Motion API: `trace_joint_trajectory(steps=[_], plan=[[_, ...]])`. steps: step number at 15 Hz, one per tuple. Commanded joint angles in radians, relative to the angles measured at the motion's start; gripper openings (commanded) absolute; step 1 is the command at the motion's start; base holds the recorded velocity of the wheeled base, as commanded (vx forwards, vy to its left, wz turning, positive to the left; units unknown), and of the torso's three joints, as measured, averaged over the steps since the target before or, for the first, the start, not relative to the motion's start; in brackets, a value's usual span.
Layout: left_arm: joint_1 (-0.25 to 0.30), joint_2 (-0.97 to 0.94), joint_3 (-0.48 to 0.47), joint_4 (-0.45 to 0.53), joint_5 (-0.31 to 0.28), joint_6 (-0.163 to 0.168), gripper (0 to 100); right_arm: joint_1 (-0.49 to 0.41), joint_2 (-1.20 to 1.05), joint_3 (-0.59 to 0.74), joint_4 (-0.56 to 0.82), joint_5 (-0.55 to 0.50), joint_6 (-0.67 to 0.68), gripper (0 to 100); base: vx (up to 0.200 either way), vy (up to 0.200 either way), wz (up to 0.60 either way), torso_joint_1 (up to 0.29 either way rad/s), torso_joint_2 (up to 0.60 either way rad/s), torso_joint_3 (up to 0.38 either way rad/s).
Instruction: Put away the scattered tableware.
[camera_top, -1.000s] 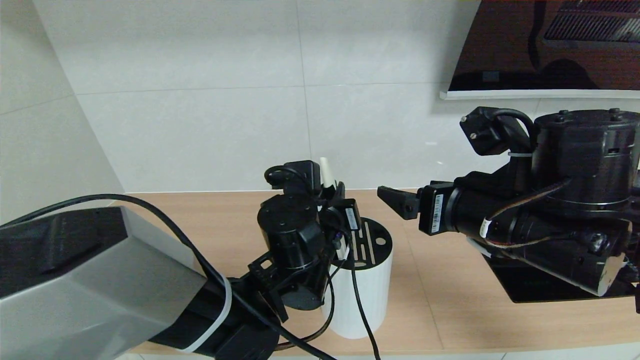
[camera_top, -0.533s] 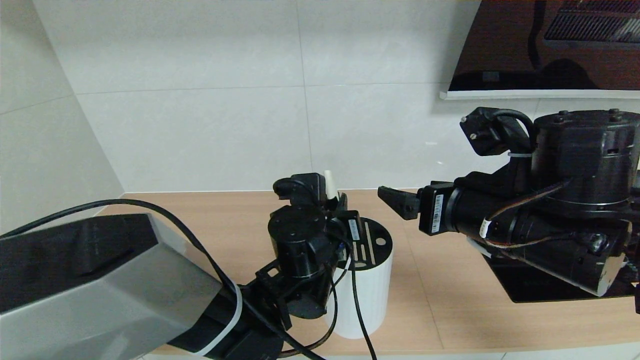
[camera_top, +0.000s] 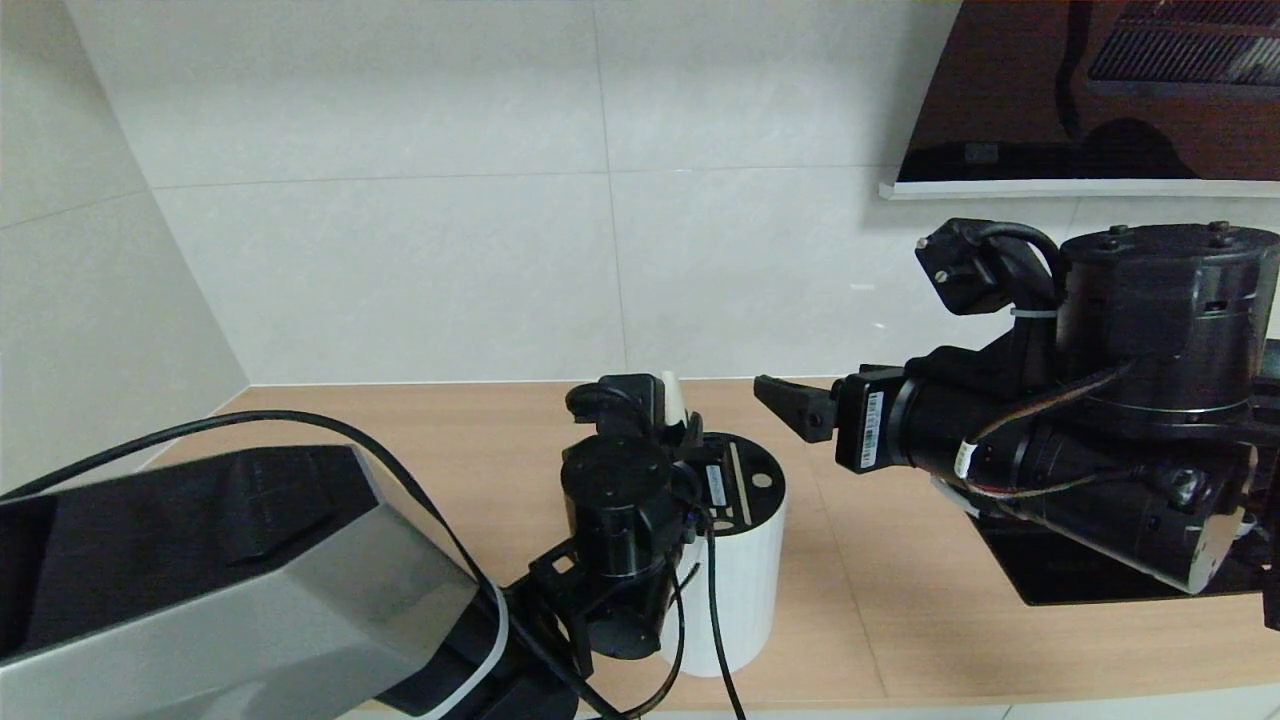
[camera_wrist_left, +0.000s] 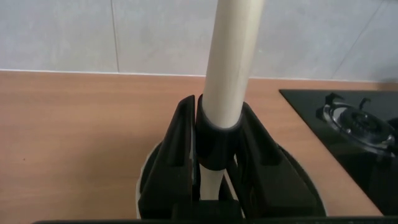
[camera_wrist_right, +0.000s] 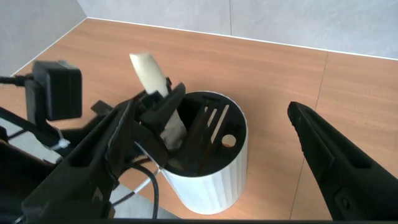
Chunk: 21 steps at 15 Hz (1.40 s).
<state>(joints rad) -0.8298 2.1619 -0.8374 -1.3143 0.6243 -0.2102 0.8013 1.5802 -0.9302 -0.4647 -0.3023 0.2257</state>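
Your left gripper grips the cream utensil handle over the white holder's slotted lid. Misaligned, it could jam or tip it. The right gripper hangs spread beside it.

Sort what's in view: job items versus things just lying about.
Job: cream-handled utensil, clamped in the left gripper at the holder's top; white utensil holder with slotted black lid.
Lying about: black cooktop; range hood; wooden counter.

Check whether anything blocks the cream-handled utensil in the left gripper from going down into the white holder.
Nothing visible does. The left gripper holds the utensil right at the slotted top of the holder, with nothing between them.
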Motion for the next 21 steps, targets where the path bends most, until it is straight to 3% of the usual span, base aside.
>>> trace_joint_trajectory(steps=[1, 4, 5, 10, 11, 14, 15, 16, 17, 19, 20, 21], plan=[[0.000, 0.007, 0.001, 0.000, 0.000, -0.001, 0, 0.001, 0.001, 0.001, 0.000, 0.000, 0.000, 100, 0.000, 0.000, 0.00, 0.000, 0.00, 0.000], [0.000, 0.009, 0.001, 0.000, 0.000, -0.008, 0, -0.001, 0.000, -0.001, 0.000, 0.000, 0.000, 100, 0.000, 0.000, 0.00, 0.000, 0.00, 0.000], [0.000, 0.009, 0.001, 0.000, 0.002, -0.008, 100, -0.001, 0.000, -0.001, 0.000, 0.000, 0.000, 100, 0.000, 0.000, 0.00, 0.000, 0.00, 0.000], [0.000, -0.030, 0.029, 0.000, -0.003, -0.011, 100, -0.001, 0.000, 0.001, 0.000, 0.000, 0.000, 100, 0.000, 0.000, 0.00, 0.000, 0.00, 0.000], [-0.002, -0.079, 0.086, 0.000, -0.009, -0.009, 100, -0.001, 0.000, 0.001, -0.002, -0.001, -0.002, 100, 0.000, 0.000, 0.00, 0.000, 0.00, 0.000], [-0.002, -0.275, 0.207, 0.013, -0.109, -0.005, 100, -0.031, -0.014, 0.008, -0.002, -0.006, -0.006, 100, 0.000, 0.000, 0.00, 0.000, 0.00, 0.000], [-0.002, -0.275, 0.207, 0.013, -0.109, -0.005, 100, -0.031, -0.014, 0.008, -0.002, -0.006, -0.006, 100, 0.000, 0.000, 0.00, 0.000, 0.00, 0.000], [0.014, -0.439, 0.302, 0.052, -0.158, 0.026, 100, -0.042, -0.028, 0.030, -0.002, -0.001, -0.005, 100, 0.000, 0.000, 0.00, 0.000, 0.00, 0.000], [0.054, -0.606, 0.347, 0.158, -0.244, 0.064, 100, -0.056, -0.046, 0.044, -0.002, -0.003, -0.005, 100, 0.000, 0.000, 0.00, 0.000, 0.00, 0.000], [0.070, -0.821, 0.360, 0.360, -0.273, 0.052, 100, -0.096, -0.118, 0.060, 0.001, 0.000, -0.005, 100, 0.000, 0.000, 0.00, 0.000, 0.00, 0.000], [0.083, -0.863, 0.360, 0.405, -0.275, 0.046, 100, -0.119, -0.132, 0.068, 0.001, 0.000, -0.005, 100, 0.000, 0.000, 0.00, 0.000, 0.00, 0.000], [0.116, -1.002, 0.373, 0.520, -0.273, 0.041, 100, -0.185, -0.200, 0.119, -0.002, 0.000, -0.005, 100, 0.000, 0.000, 0.00, 0.000, 0.00, 0.000]])
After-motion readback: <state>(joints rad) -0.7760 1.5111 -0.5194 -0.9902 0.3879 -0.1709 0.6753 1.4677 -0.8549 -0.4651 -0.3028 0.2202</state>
